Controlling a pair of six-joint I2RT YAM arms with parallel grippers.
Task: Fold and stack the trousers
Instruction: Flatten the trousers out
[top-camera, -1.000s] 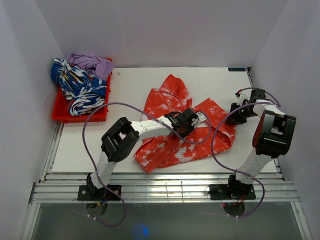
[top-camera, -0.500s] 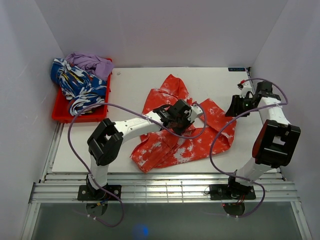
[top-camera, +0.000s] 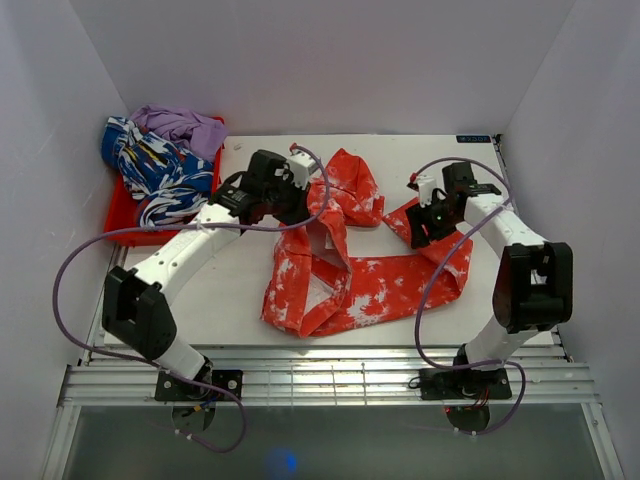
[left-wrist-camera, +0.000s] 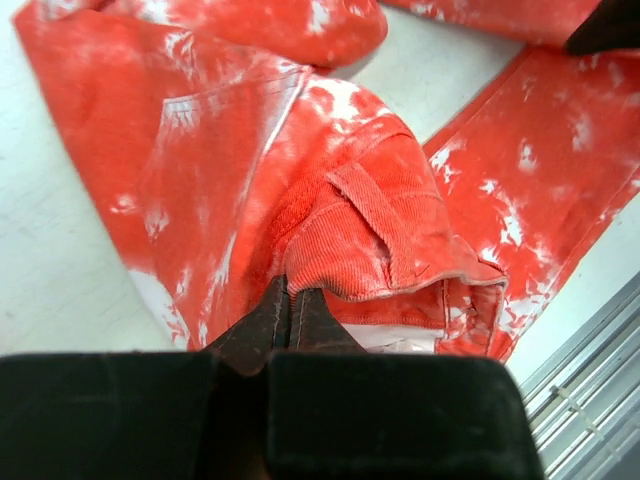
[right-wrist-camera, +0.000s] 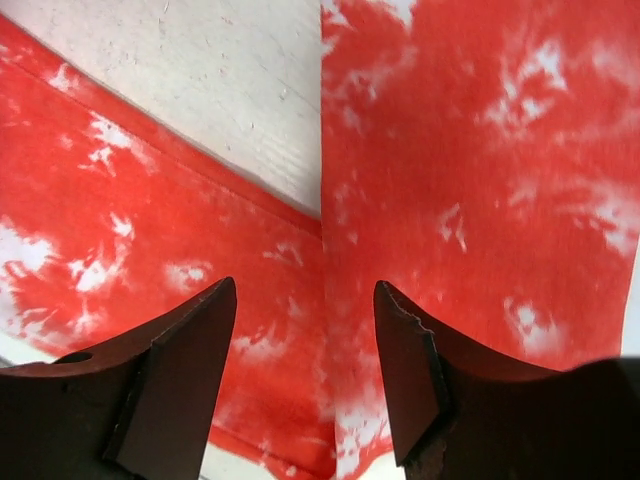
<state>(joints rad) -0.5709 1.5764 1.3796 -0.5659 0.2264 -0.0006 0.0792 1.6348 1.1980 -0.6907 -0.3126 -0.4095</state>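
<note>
The orange-red tie-dye trousers lie crumpled across the middle of the white board. My left gripper is at their back left part, shut on the ribbed waistband edge. The left wrist view shows the jaws pinched on that waistband, with the fabric lifted into a fold. My right gripper is over the right trouser leg, open and empty. In the right wrist view its fingers stand wide apart just above flat red fabric.
A red tray at the back left holds a blue-and-white patterned garment and a purple garment. The white board ends at a slatted metal edge in front. White walls stand close on both sides.
My left gripper has moved left and toward the back with the waistband, dragging and stretching the trousers. My right gripper has moved left from the board's right edge onto the right leg.
</note>
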